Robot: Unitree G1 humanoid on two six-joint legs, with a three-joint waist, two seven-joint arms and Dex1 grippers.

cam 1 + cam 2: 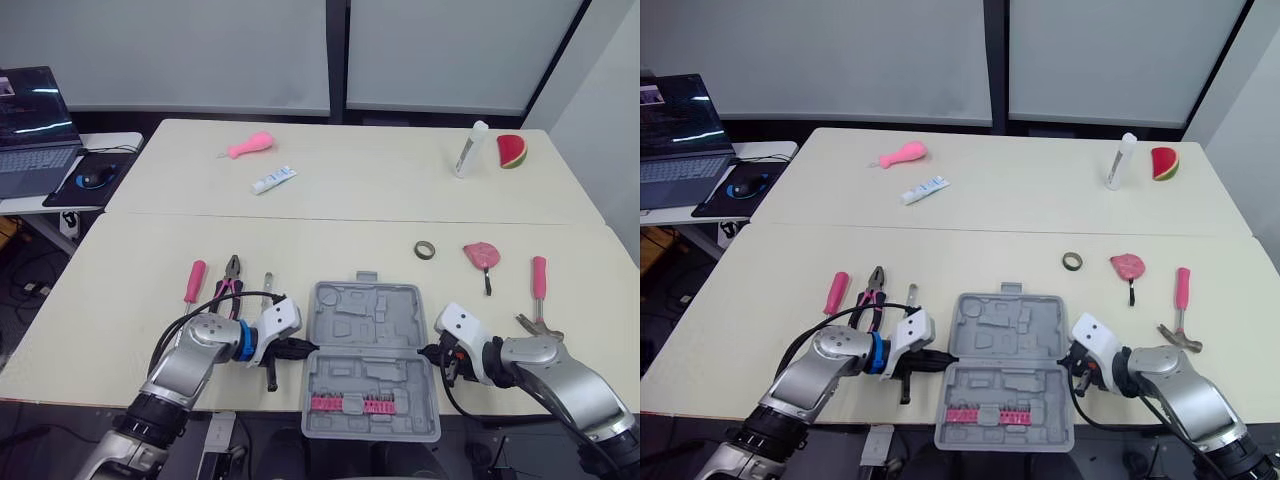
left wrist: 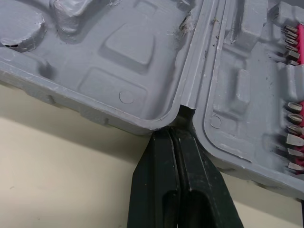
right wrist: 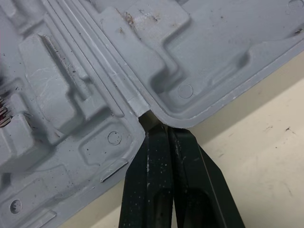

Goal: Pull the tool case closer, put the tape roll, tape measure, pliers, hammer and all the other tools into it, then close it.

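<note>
The grey tool case [image 1: 365, 325] lies open at the table's near edge, with a pink row of bits [image 1: 350, 404] in its near half. My left gripper [image 1: 305, 349] is shut, its tips against the hinge notch on the case's left side [image 2: 118, 52]. My right gripper [image 1: 428, 353] is shut too, touching the hinge notch on the right [image 3: 190, 42]. The tape roll [image 1: 425, 250], pink tape measure [image 1: 481, 255] and pink-handled hammer [image 1: 539, 290] lie right of the case. Pliers [image 1: 230, 278], a pink-handled screwdriver [image 1: 194, 282] and a slim silver-grey tool [image 1: 268, 292] lie left of it.
On the far table sit a pink toy [image 1: 250, 146], a white tube [image 1: 273, 180], a white bottle [image 1: 470, 148] and a watermelon slice [image 1: 511, 151]. A laptop [image 1: 30, 130] and mouse [image 1: 90, 180] occupy a side desk at far left.
</note>
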